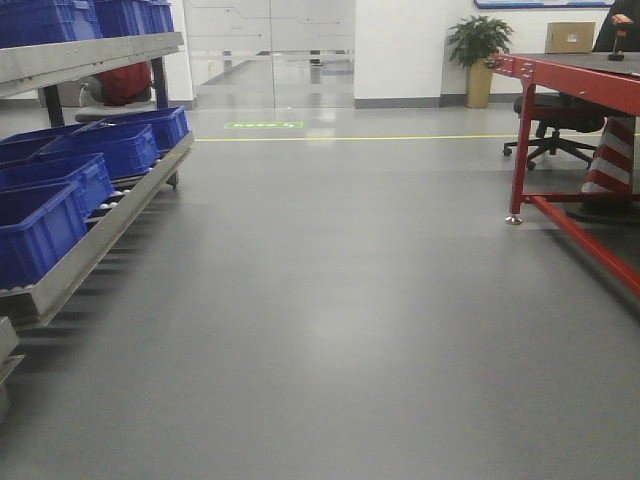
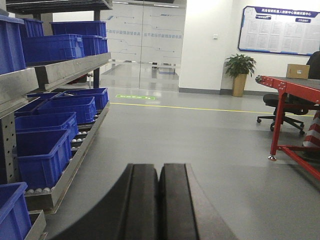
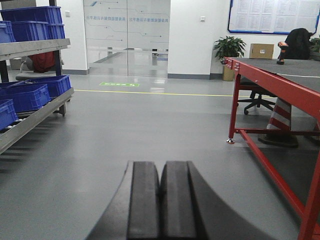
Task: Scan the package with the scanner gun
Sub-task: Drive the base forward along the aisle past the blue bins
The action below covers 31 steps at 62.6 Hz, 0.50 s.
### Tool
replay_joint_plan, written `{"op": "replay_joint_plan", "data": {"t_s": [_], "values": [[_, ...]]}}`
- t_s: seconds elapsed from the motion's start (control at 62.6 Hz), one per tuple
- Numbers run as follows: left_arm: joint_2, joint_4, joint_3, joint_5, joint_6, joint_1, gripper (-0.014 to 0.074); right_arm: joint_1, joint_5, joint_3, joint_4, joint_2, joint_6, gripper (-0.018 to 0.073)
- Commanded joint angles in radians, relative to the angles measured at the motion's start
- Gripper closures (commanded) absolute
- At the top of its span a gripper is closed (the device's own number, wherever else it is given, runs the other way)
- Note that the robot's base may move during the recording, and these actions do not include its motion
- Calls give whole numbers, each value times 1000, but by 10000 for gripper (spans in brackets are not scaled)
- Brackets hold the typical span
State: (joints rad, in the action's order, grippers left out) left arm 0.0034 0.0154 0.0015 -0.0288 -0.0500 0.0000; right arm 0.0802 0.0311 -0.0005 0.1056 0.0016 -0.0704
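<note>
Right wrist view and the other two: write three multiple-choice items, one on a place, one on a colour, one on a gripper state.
1. Where is the scanner gun? A. on the red table B. hanging from a hook C. inside a drawer
2. What colour are the bins on the rack? A. green B. blue C. yellow
3. How is the left gripper? A. open B. shut on the scanner gun C. shut, empty
A: it stands at the table's far end. B: every bin is blue. C: its fingers meet with nothing between.
</note>
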Motion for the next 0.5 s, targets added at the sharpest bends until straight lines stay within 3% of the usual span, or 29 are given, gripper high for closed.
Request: {"op": "replay_joint_plan", "data": {"t_s": [0.0,0.48], "values": [[-3,-3,-2,-13,4,1,687,5,-17,0,2,-2,1,727],[-3,-3,-2,-13,4,1,687,5,-17,0,2,-2,1,727]]}}
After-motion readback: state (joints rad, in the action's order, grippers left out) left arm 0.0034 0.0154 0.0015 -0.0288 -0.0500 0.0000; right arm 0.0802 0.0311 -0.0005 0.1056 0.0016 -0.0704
